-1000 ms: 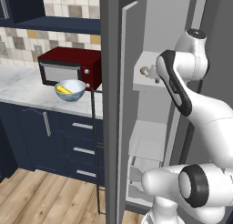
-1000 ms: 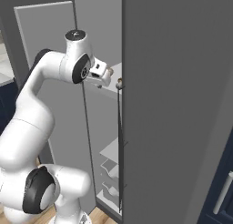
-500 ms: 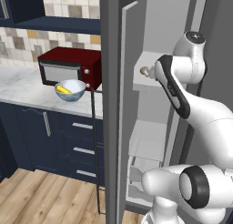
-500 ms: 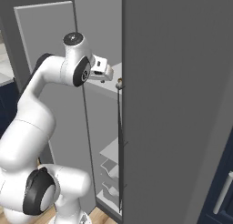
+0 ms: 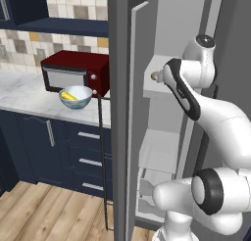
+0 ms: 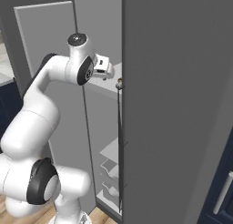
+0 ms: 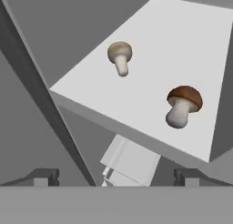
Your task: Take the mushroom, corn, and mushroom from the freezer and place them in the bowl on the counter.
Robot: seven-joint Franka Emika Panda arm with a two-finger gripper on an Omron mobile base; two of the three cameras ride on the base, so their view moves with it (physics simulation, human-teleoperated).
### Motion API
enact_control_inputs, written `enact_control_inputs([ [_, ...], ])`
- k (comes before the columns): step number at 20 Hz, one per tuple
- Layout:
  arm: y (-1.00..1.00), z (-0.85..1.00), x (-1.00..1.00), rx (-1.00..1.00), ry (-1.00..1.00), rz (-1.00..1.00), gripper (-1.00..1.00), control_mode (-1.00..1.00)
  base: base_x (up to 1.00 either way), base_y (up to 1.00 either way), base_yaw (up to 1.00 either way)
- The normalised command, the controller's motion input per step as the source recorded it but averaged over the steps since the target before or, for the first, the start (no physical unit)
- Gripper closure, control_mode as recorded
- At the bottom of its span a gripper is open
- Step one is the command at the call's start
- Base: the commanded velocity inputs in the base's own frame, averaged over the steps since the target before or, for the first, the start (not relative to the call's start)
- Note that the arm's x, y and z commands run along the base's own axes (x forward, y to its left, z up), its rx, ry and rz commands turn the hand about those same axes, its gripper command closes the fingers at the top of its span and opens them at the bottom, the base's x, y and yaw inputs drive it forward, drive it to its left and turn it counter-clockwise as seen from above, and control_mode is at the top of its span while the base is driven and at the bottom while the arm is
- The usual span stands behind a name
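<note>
Simulated kitchen, seen from behind a white robot arm with dark joints. Reaching into the open tall dark-grey freezer point(image 5: 162, 112), at the level of its upper pale shelf point(image 7: 182, 50). Compared with a second ago, arm raised a little and pushed further in, wrist now closer to the shelf's front edge.

Two-finger gripper point(image 7: 116, 175) spread wide open, holding nothing, dark fingertips point(image 7: 45, 175) hovering just outside the shelf's front edge, touching no food.

On that shelf, two mushrooms well apart: a small pale beige mushroom point(image 7: 120, 57) near the left edge, towards the back, lying on its side; a brown-capped mushroom with a white stem point(image 7: 182, 105) nearer the front edge and towards the right, also tipped over. Neither shifted since earlier. From the left base view, one mushroom point(image 5: 154, 75) just visible at the shelf edge beside the arm.

On the white-grey marbled counter point(image 5: 29, 95), a small round pale blue-grey bowl point(image 5: 75, 98) standing near the front edge, just in front of a dark red microwave point(image 5: 76, 76). Inside the bowl, a short yellow corn cob point(image 5: 68, 95). Bowl and corn unchanged.
</note>
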Motion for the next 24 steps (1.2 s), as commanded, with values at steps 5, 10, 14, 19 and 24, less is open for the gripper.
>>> enact_control_inputs([
  [5,0.00,0.00,0.38,0.00,0.00,0.04,-1.00,-1.00,0.00,0.00,0.00],
  [10,0.00,0.00,0.28,0.00,0.00,0.05,-1.00,-1.00,0.00,0.00,0.00],
  [14,0.00,-0.01,0.08,0.00,0.00,0.08,-1.00,-1.00,0.00,0.00,0.00],
  [19,-0.01,-0.10,0.29,0.00,0.01,0.04,-1.00,-1.00,0.00,0.00,0.00],
  [24,-0.01,-0.11,0.37,0.00,0.06,0.05,-1.00,-1.00,0.00,0.00,0.00],
])
